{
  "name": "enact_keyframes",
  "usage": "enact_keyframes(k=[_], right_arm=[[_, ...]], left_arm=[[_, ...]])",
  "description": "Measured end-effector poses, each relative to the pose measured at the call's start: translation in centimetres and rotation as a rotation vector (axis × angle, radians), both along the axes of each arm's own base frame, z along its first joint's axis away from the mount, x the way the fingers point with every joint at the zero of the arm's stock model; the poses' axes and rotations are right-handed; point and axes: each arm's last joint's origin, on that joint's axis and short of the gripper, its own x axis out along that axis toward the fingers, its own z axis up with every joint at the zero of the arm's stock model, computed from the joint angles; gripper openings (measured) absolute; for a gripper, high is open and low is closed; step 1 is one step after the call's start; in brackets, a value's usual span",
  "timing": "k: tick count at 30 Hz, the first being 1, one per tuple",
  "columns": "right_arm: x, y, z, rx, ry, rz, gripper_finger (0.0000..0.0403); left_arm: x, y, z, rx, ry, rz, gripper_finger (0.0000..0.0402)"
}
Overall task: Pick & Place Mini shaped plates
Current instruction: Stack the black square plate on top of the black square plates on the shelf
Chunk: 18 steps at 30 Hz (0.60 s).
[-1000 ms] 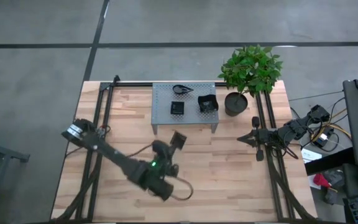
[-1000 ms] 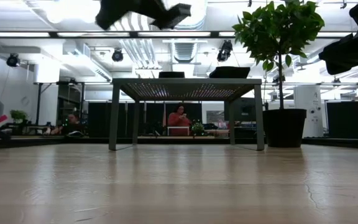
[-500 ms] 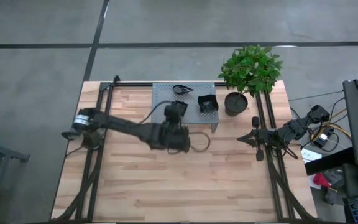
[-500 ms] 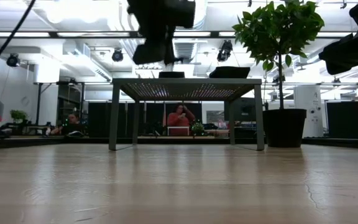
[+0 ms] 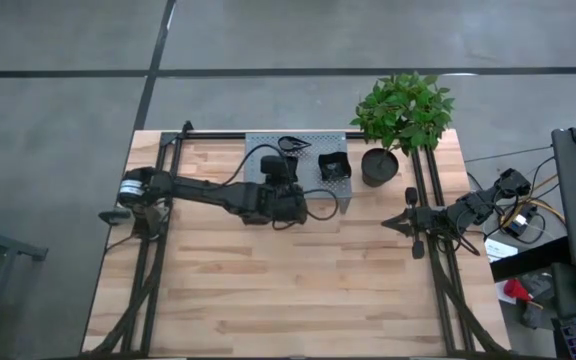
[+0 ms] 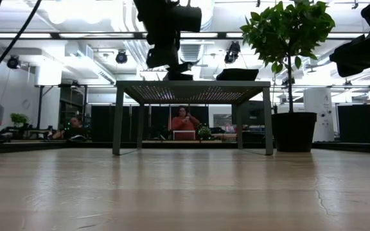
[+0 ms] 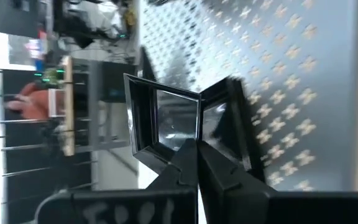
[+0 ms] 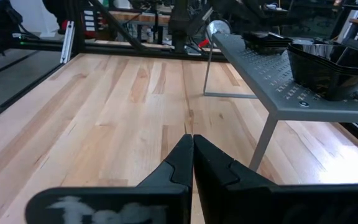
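My left gripper [image 5: 283, 178] reaches over the grey perforated stand [image 5: 263, 150] and is shut on a small square black plate [image 7: 163, 124]. In the low view that plate [image 6: 180, 67] hangs tilted just above the stand's top [image 6: 191, 83]. Beside it, another small square plate [image 7: 232, 118] lies on the stand. A teardrop plate [image 5: 293, 145] and a wavy-edged square plate [image 5: 334, 167] also lie on the stand's top. My right gripper [image 5: 408, 222] waits shut at the table's right side. My left gripper pinches the small square plate by its rim [image 7: 188, 138] between the two fingers, which show only at their free ends. The plate is tilted on edge with its hollow side toward the wrist camera. Whether it touches the stand or the other plate, I cannot tell.
A potted plant in a black round pot [image 5: 379, 165] stands right of the stand. The stand's legs [image 6: 117, 122] leave a gap beneath its top. Bare wood lies across the table's near half [image 5: 288, 290]. People sit in the room behind [image 6: 183, 122].
My left gripper has travelled from the table's middle toward the far edge, carrying the small square plate, and now hangs over the stand. Over the last half second it has sunk closer to the stand's top. The right arm has kept still.
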Motion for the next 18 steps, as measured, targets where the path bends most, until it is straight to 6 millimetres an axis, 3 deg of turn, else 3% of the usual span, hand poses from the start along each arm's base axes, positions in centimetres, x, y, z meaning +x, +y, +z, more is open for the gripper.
enact_keyframes(k=[6,18], right_arm=[[0.0,0.0,0.0,0.0,0.0,0.0,0.0008],[0.0,0.0,0.0,0.0,0.0,0.0,0.0008]], left_arm=[[0.1,-0.3,0.2,-0.16,-0.116,0.02,0.0],[-0.3,-0.1,2.0,-0.239,-0.236,0.131,0.0]])
